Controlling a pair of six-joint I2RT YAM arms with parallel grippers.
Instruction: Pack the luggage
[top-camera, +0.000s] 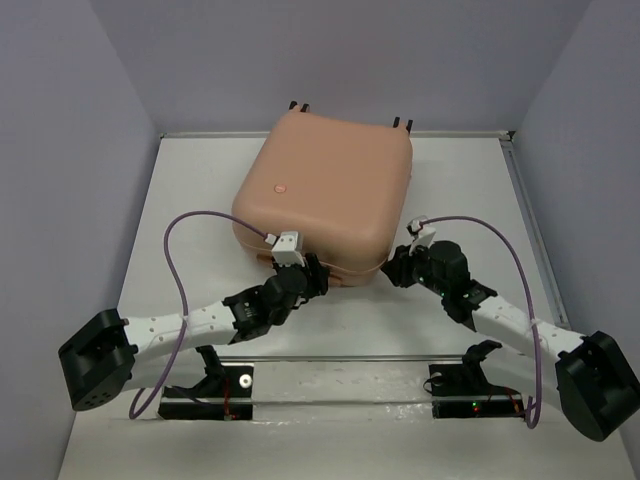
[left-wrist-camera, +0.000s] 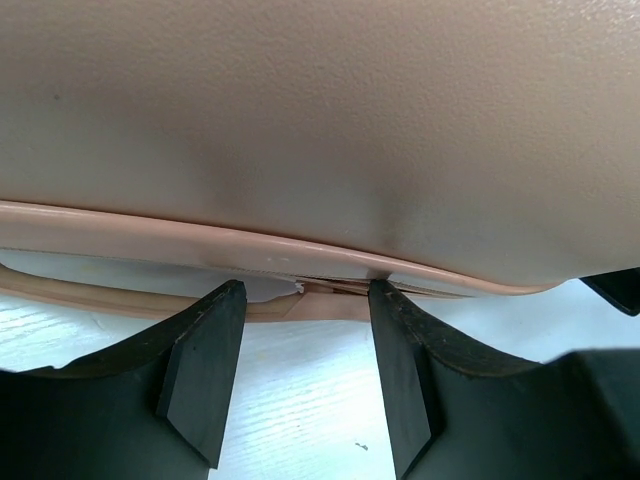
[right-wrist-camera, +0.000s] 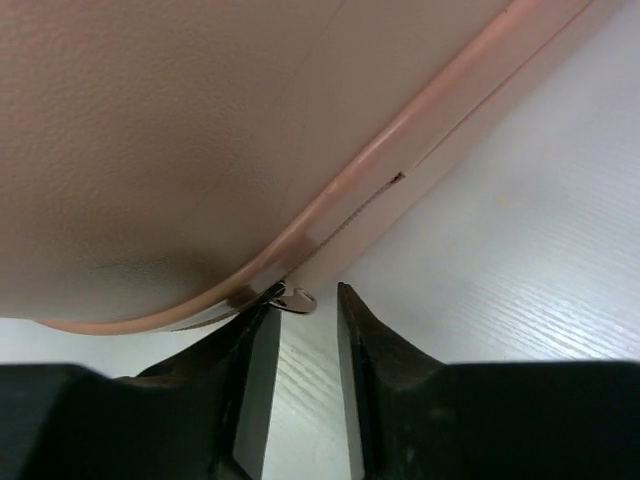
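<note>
The luggage (top-camera: 325, 190), a peach-pink hard-shell suitcase, lies flat with its lid down in the middle of the white table (top-camera: 190, 190). My left gripper (top-camera: 306, 268) is at its near edge. In the left wrist view the left gripper (left-wrist-camera: 305, 300) is open, its fingertips (left-wrist-camera: 385, 300) reaching the suitcase's seam (left-wrist-camera: 200, 240) with nothing between them. My right gripper (top-camera: 398, 266) is at the near right corner. The right wrist view shows the right gripper (right-wrist-camera: 303, 297) narrowly open, a small metal zipper pull (right-wrist-camera: 297, 299) at its tips beside one finger, with a gap to the other.
Small black wheels (top-camera: 300, 105) stick out at the suitcase's far edge. Grey walls (top-camera: 70, 150) close in the table on three sides. Purple cables (top-camera: 175, 260) loop off both arms. The arm bases (top-camera: 215, 385) sit at the near edge.
</note>
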